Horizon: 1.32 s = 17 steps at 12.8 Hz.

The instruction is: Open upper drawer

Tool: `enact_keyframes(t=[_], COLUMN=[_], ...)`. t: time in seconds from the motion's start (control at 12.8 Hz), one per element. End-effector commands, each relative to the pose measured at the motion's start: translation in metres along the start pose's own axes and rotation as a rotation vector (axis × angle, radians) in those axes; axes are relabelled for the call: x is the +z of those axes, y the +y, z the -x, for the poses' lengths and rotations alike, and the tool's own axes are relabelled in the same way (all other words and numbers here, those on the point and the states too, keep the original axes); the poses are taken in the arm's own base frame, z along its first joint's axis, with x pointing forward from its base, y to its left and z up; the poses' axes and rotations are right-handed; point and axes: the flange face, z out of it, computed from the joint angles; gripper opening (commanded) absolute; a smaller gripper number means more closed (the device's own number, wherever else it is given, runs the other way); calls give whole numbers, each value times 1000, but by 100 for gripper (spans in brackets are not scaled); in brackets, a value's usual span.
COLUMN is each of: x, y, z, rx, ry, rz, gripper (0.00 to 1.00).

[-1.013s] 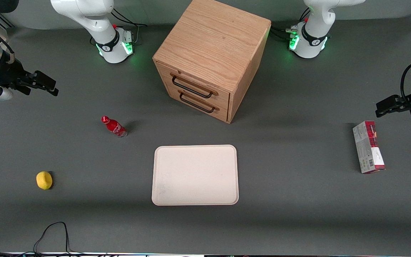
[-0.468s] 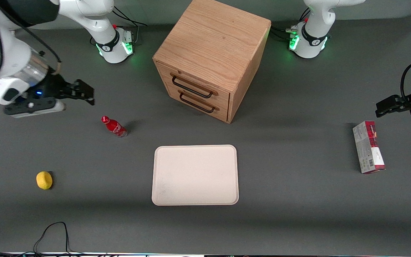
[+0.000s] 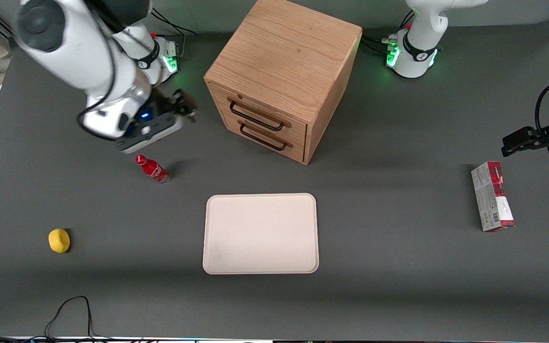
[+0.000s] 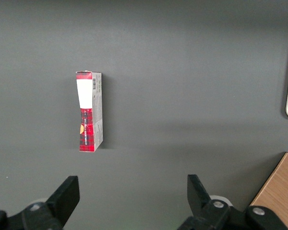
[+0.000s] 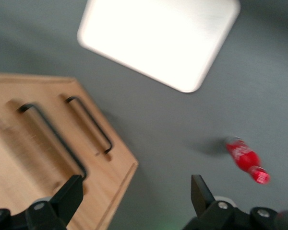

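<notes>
Hovering open-fingered beside the oak cabinet [image 3: 281, 76], the claw [image 3: 186, 108] points nearly straight down.

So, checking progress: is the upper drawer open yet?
Still shut. The upper drawer sits flush with the cabinet; the open gripper hangs beside it, touching nothing.

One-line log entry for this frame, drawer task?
phase: approach | gripper: open, beside cabinet, no contact | upper drawer: shut | handle: ungrasped

A tray [image 3: 260, 233] lies on the grey surface [image 3: 398, 267]; a red bottle [image 3: 153, 169], lemon [image 3: 59, 240] and carton [image 3: 492, 196] lie well apart.
</notes>
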Motion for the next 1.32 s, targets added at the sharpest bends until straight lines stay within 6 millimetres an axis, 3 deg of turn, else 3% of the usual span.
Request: enact_keyframes(t=[0.0,0.23,0.55,0.7,0.94,1.25], x=[11,51,107,125,155,185], y=[-41,-58,-70,-74,-63,-72], z=[-4,-17,-31,-34,-47,-42], rx=[-242,-430,-512,-519,-554,-565], ry=[-35,-91,-116,-100,-107,-95], rz=[-52,-155,-251,-242,-200,-173], gripper=[100,100,100,100,100,100])
